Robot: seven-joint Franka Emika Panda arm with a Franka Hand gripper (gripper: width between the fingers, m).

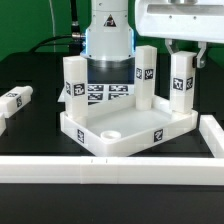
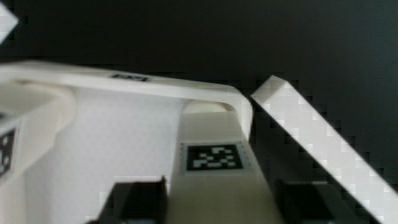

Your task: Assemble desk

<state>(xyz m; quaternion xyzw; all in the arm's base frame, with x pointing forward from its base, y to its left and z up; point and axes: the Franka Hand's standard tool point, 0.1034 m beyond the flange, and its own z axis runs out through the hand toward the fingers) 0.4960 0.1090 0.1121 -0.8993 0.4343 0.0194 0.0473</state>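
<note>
My fingers [image 1: 184, 62]: clamped on white tagged block leg [image 1: 180, 88], upright at corner of white rimmed plastic desk top [image 1: 100, 140]. Likely third leg; next, twist home.

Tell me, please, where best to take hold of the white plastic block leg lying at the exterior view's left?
Grip the lying white block leg at mid-length, across its long side faces, coming down from above: it lies flat on the black table, apart from the white tray-like desk top, so both sides seem free. The gripper now holds the rightmost upright leg.
</note>
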